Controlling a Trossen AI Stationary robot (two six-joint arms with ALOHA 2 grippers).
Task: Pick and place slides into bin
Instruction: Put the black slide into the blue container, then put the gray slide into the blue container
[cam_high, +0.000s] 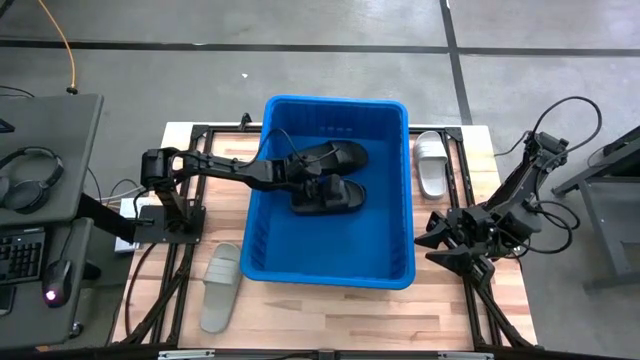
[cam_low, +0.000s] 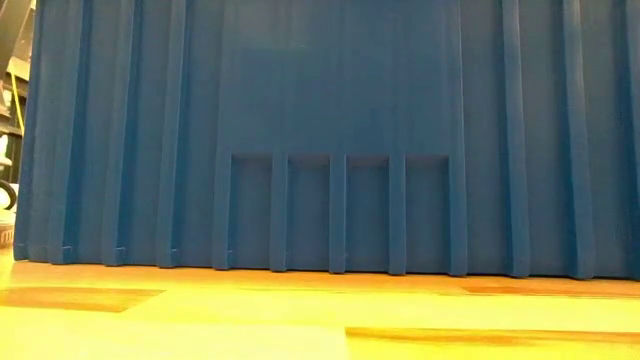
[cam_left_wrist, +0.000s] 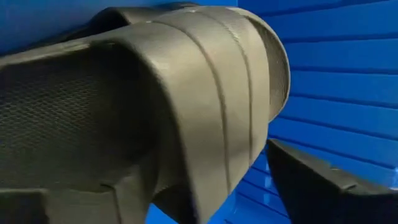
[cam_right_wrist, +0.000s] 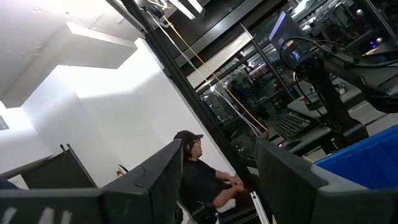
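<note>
The blue bin (cam_high: 330, 265) stands mid-table and fills the low view (cam_low: 330, 130). Two black slides lie on its floor, one farther (cam_high: 338, 156) and one nearer (cam_high: 330, 196). My left gripper (cam_high: 300, 180) reaches into the bin between them, open. A black slide's strap (cam_left_wrist: 186, 93) fills its wrist view, and one finger (cam_left_wrist: 323, 186) stands apart from it. A grey slide (cam_high: 220, 286) lies on the table near left of the bin. A white slide (cam_high: 432, 163) lies far right of it. My right gripper (cam_high: 438, 240) waits open at the bin's right. My left gripper is open beside the black slide's strap (cam_left_wrist: 249, 143). One finger (cam_left_wrist: 323, 186) stands clear of it with blue bin wall showing between. The other finger shows in front of the slide, so I cannot tell whether the gripper touches the slide.
A side desk with headphones (cam_high: 30, 170), keyboard and mouse stands left of the table. A person (cam_right_wrist: 199, 174) sits in the room beyond, seen in the right wrist view. Bare wood shows along the table's near edge (cam_high: 330, 320).
</note>
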